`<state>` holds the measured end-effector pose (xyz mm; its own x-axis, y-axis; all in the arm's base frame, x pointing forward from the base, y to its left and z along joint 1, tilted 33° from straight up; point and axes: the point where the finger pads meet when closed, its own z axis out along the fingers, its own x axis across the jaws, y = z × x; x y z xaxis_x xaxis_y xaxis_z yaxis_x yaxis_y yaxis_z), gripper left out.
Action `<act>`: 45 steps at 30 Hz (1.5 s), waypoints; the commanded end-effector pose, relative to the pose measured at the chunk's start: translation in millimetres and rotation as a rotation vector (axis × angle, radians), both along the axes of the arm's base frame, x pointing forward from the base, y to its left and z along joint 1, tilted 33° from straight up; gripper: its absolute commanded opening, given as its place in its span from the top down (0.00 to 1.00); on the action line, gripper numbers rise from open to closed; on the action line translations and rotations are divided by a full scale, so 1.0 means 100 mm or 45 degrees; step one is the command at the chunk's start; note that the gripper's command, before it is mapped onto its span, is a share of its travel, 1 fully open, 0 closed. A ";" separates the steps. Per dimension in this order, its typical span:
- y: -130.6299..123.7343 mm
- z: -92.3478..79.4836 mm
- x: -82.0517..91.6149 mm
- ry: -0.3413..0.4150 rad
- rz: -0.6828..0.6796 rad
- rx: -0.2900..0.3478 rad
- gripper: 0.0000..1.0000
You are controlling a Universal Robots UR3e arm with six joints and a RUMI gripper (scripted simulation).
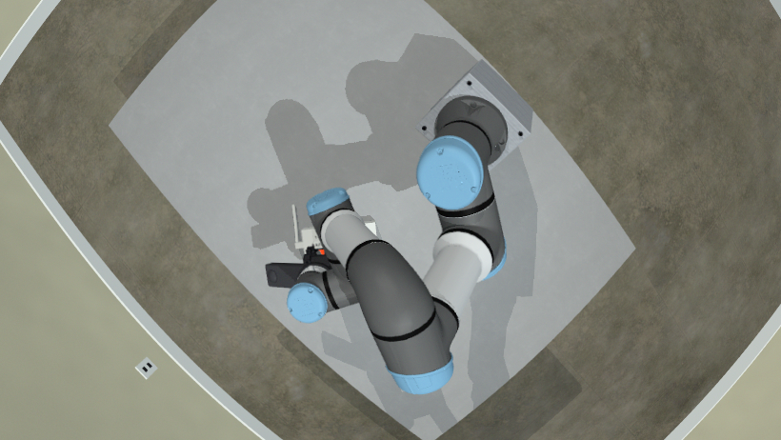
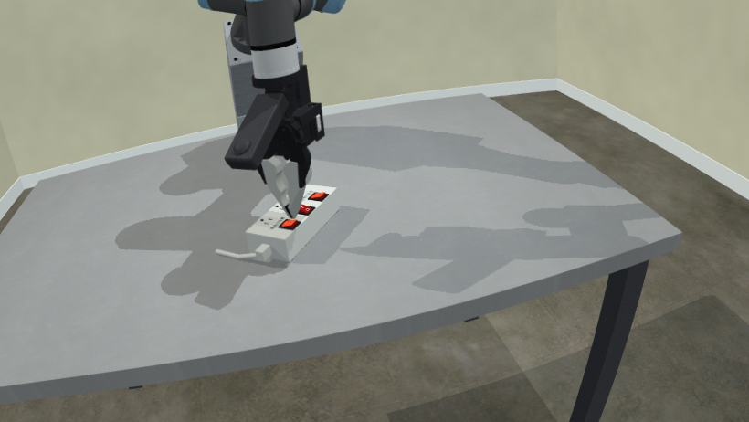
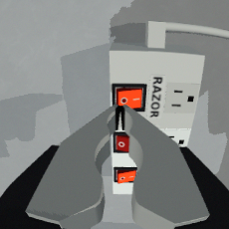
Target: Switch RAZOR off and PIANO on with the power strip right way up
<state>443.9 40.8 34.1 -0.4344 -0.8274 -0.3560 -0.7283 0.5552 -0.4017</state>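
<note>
Running behind the pincer, a pale olive wall (image 2: 104, 79) with a white skirting board meets a mottled brown floor (image 2: 680, 157). Left of the pincer, a short white cable (image 2: 235, 254) lies on the grey table top (image 2: 471, 173), which stands on dark legs. Directly beneath the black-bodied, grey-fingered pincer (image 2: 288, 210), pressed together on nothing, sits the white rectangular power strip (image 2: 272, 238), face up; the tips meet at the red rocker switch labelled RAZOR (image 3: 129, 97). Arm shadows spread rightward.
</note>
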 end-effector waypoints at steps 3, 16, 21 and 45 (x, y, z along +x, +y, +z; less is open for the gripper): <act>0.00 0.01 0.00 -0.002 0.000 -0.001 1.00; 0.00 -0.02 0.02 -0.002 0.000 -0.001 1.00; 0.00 -0.03 0.03 -0.002 0.000 -0.001 1.00; 0.01 -0.07 0.05 -0.002 0.000 -0.001 1.00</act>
